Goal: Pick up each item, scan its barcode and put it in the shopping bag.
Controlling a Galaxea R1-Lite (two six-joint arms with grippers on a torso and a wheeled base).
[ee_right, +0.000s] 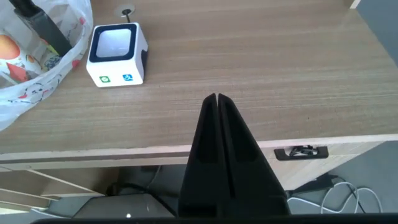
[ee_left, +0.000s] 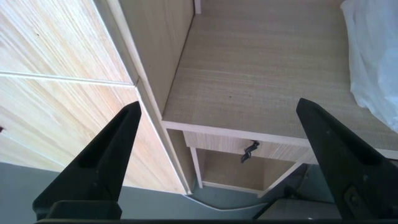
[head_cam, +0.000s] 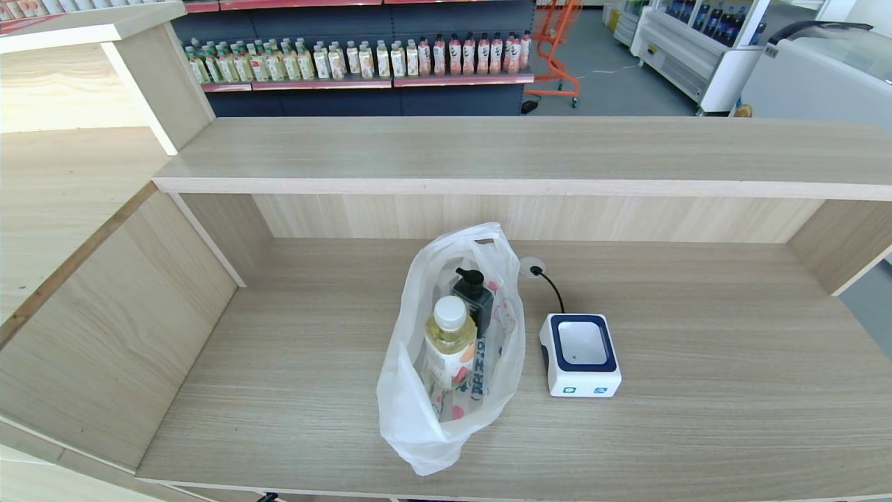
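Observation:
A white plastic shopping bag (head_cam: 418, 404) stands open in the middle of the wooden counter (head_cam: 697, 404). Inside it are a bottle of yellow liquid with a white cap (head_cam: 450, 333) and a dark pump bottle (head_cam: 474, 293) behind it. The white and blue barcode scanner (head_cam: 580, 352) sits just right of the bag, its black cable running to a hole in the counter. My left gripper (ee_left: 217, 124) is open and empty, off the counter's near left corner, with the bag (ee_left: 373, 56) at the frame edge. My right gripper (ee_right: 217, 102) is shut and empty over the counter's near right edge, away from the scanner (ee_right: 116, 53) and bag (ee_right: 37, 62).
A raised wooden ledge (head_cam: 529, 153) runs along the counter's back, with side walls left and right. Shelves of bottles (head_cam: 355, 59) and freezers stand in the store behind. A small latch (ee_left: 250, 150) hangs under the counter's front edge.

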